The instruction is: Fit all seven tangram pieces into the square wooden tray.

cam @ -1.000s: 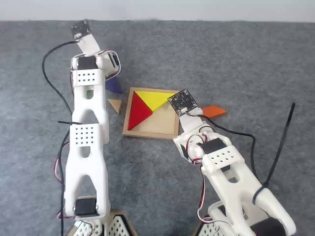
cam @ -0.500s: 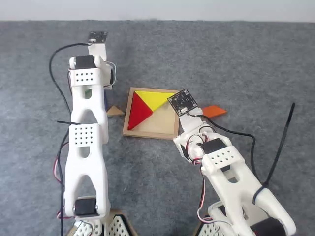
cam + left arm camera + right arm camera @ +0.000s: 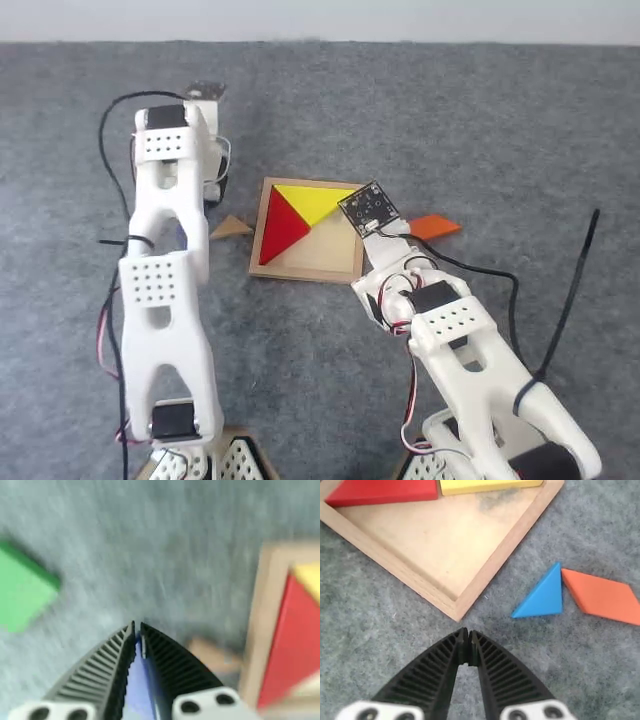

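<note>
High view: the left arm [image 3: 165, 200] has swung in beside the tray [image 3: 305, 274]. The dark blue piece is still on the mat left of it, partly hidden under the arm. Red triangle [image 3: 282, 232] and yellow triangle [image 3: 312, 200] are seated inside.

Left wrist view: left pincer [image 3: 136, 627] clamped on the dark blue piece [image 3: 136, 680], short of the tray's edge.

Right wrist view: right pincer [image 3: 468, 632] closed and empty, just off the tray's corner. Light blue triangle [image 3: 542, 596] and orange piece [image 3: 600, 596] lie outside the tray.

Seven tangram pieces [image 3: 283, 232], one tray [image 3: 322, 258], two arms [image 3: 165, 290]
</note>
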